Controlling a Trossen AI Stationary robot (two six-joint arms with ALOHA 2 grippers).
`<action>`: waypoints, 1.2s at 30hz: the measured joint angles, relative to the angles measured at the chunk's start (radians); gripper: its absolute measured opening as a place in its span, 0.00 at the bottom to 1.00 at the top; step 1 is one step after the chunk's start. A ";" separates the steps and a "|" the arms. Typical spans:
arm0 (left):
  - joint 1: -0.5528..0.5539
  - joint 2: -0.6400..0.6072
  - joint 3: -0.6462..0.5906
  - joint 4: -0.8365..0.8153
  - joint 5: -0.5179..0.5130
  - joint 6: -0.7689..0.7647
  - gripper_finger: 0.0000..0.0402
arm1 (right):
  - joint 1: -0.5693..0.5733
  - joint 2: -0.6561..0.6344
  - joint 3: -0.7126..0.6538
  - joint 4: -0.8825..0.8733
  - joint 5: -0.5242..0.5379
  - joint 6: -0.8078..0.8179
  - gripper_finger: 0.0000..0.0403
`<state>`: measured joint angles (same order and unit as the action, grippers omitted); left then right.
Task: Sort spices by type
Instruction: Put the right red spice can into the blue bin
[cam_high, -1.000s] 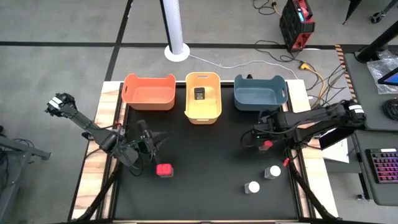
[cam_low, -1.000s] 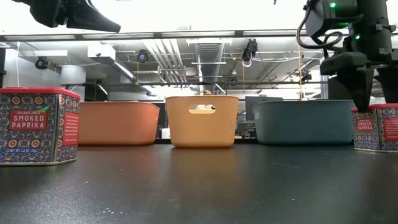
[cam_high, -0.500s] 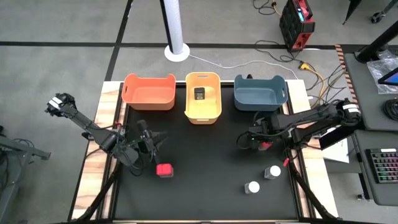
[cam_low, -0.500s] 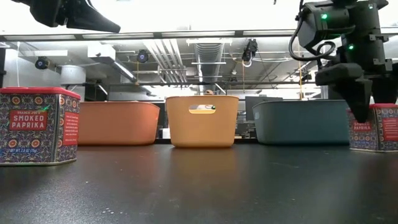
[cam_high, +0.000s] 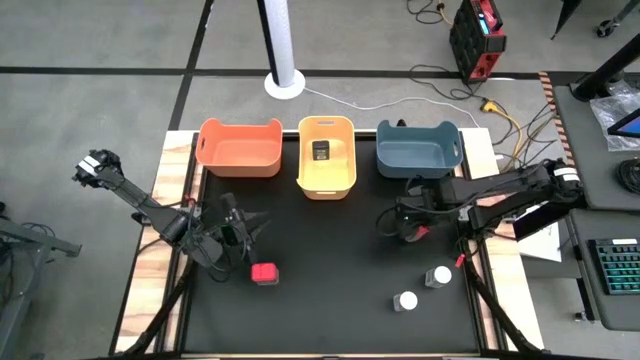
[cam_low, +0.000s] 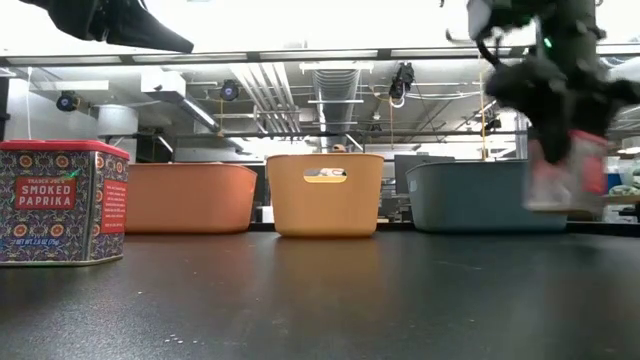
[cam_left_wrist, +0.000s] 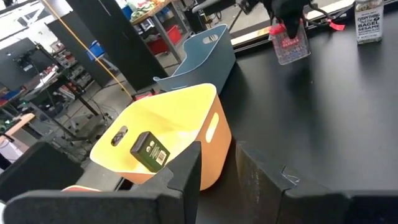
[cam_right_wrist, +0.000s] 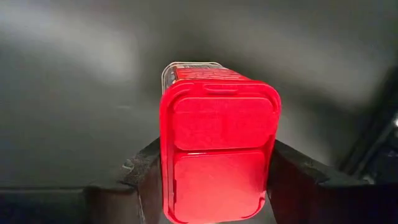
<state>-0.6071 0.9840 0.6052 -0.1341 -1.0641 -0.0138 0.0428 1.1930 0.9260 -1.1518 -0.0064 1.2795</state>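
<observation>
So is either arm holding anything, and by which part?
The right gripper holds a red paprika tin by its two sides near the lid. The left gripper holds nothing.

**Two dark arms, white-tipped at the outer ends**

Both arms are matte black, built of slim segments with bulkier joint housings. The left arm (cam_high: 150, 210), at the frame's left, carries a white-marked block at its outer end; the right arm (cam_high: 500, 195), at the frame's right, has a similar pale patch. In the left wrist view, the fingers (cam_left_wrist: 186, 168) are flat, dark, angular plates (edges slightly worn).
</observation>
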 joint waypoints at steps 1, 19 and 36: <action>0.000 0.000 0.000 0.002 0.000 -0.005 0.21 | -0.005 0.004 0.033 0.002 0.004 -0.012 0.51; 0.000 0.000 0.000 0.021 -0.001 0.003 0.21 | -0.389 0.431 0.834 -0.298 0.123 -0.574 0.51; 0.001 0.000 0.000 0.022 -0.002 0.027 0.21 | -0.780 0.543 0.950 -0.420 0.208 -0.739 0.51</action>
<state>-0.6058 0.9844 0.6052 -0.1123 -1.0664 0.0128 -0.7368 1.7355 1.8761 -1.5715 0.2020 0.5401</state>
